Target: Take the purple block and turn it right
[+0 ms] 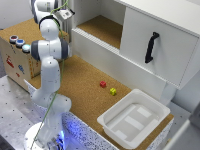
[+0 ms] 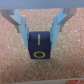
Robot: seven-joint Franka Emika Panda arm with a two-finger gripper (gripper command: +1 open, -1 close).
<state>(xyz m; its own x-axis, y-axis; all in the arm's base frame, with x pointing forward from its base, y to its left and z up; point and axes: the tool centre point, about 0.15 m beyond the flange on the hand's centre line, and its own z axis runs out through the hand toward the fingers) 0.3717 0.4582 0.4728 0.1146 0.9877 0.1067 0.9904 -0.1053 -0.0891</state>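
Pincer: the blue-fingered metal gripper [image 2: 39, 31] shows in the centre of the wrist picture, its two fingers [image 2: 21, 25] hanging either side of the block. In the exterior picture it sits at the top, left of centre [image 1: 64, 12], largely blurred behind a tag and cable.
Pincer state: the jaws stand narrow, bracketing the block's upper sides. The pads hold it, though the picture is soft there.
Task thing: the small dark purple cube with yellow markings [image 2: 39, 44] is in the middle of the wrist picture, held in the jaws, on or just above the brown top of the wooden box. Its facing side carries a yellow bar above a yellow ring. In the exterior picture it is hidden under the pincer.
Arm: the white Franka arm [image 1: 49, 75] rises from the lower left of the exterior picture and reaches to the upper left.
Other cubes: a small red cube [image 1: 103, 84] and a small yellow-green cube [image 1: 113, 91] lie near each other on the cork, right of centre, well apart from the pincer.
Surroundings: a white plastic tray [image 1: 112, 127] is at the lower right; a white cabinet with a black handle [image 1: 151, 47] fills the upper right.
Step in hand: by my judgement, the grasp on the purple cube is made; the turn is not yet done.
Next move: it calls for a firm, centred grip, then a rotation of the wrist to the right with the cube kept level, so it does not slip or tip.
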